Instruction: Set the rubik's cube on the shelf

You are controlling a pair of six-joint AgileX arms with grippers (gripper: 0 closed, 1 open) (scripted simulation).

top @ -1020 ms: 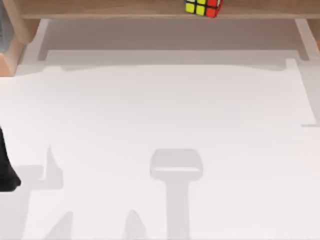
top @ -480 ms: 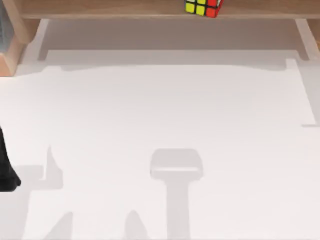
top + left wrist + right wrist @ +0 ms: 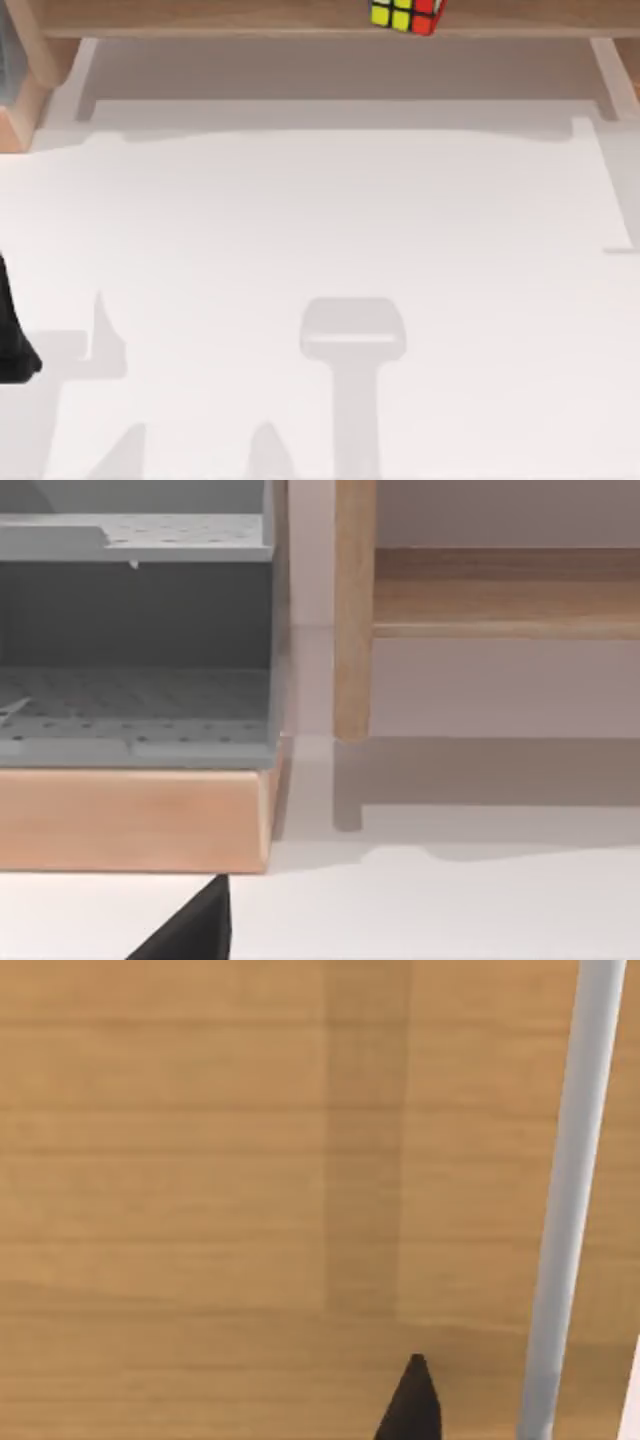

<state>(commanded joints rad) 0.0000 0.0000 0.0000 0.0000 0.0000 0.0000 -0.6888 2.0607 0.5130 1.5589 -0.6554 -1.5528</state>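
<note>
The rubik's cube (image 3: pixel 406 15), showing yellow and red stickers, rests on the shelf (image 3: pixel 250 18) at the far edge of the table, a little right of centre and cut off by the frame's top. No gripper touches it. My left gripper (image 3: pixel 12 345) is a dark shape at the table's left edge, well away from the cube; its dark tip (image 3: pixel 195 932) appears in the left wrist view, facing the shelf's left support (image 3: pixel 353 610) and board (image 3: pixel 500 600). A dark tip of my right gripper (image 3: pixel 412 1400) hangs close over light-brown wood (image 3: pixel 200 1160).
A grey perforated rack (image 3: pixel 130 680) on a wooden base (image 3: pixel 130 820) stands at the far left, beside the shelf's support. The white tabletop (image 3: pixel 320 220) carries only shadows. A pale grey bar (image 3: pixel 565 1210) runs along the wood in the right wrist view.
</note>
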